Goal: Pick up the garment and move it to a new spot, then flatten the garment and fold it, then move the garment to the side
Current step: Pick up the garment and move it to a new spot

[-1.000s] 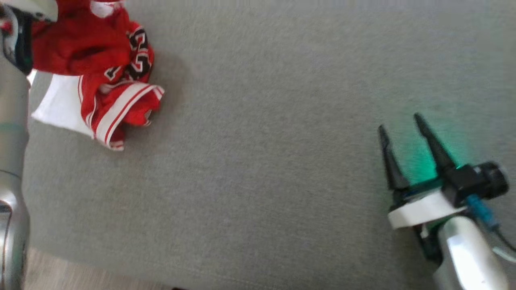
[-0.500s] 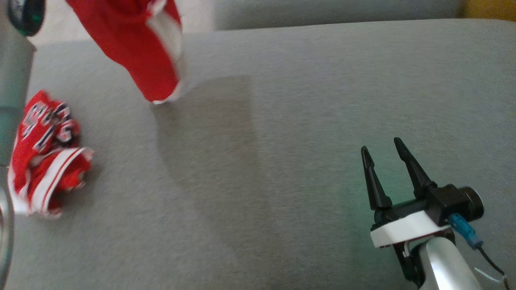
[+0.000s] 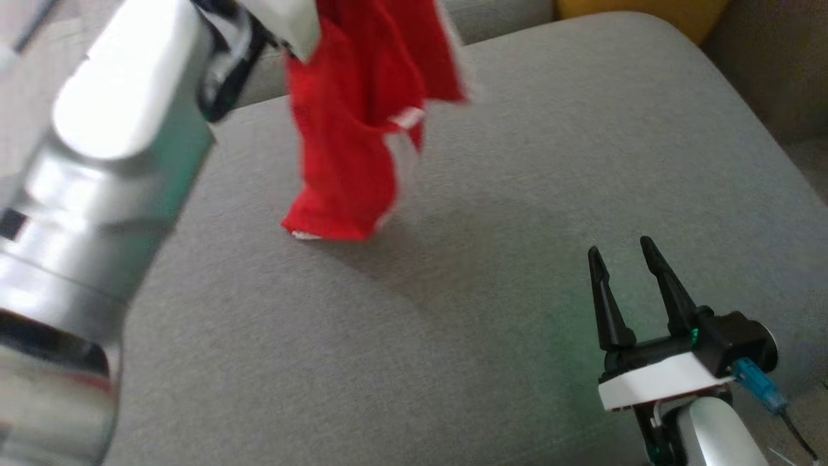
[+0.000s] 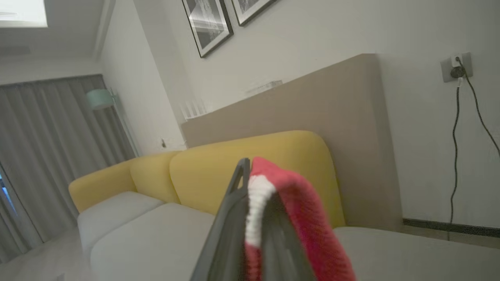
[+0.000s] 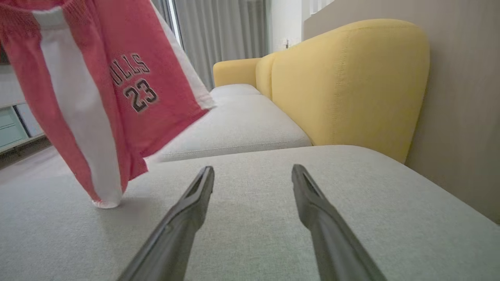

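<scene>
Red mesh with a white ribbed edge is what your left hand (image 4: 250, 168) has clamped between its closed fingers, held high over the far left of the grey sofa seat (image 3: 466, 349). The garment (image 3: 349, 149), a pair of shorts with white side stripes and a number printed on one leg, hangs from that single pinch. Its lowest hem seems just to brush the cushion. Holding it by one edge like this looks deliberate: the cloth's own weight pulls it long and lets the crumples drop out while you carry it to its new spot.

Your right hand (image 3: 620, 249) sits low at the near right, its two fingers spread wide and gripping nothing, well apart from the cloth. I judge it is parked there, ready to take a free corner once you lower the shorts for flattening. Beyond the seat, the yellow backrest (image 5: 351, 78) marks the far right edge, so lay the shorts short of it.
</scene>
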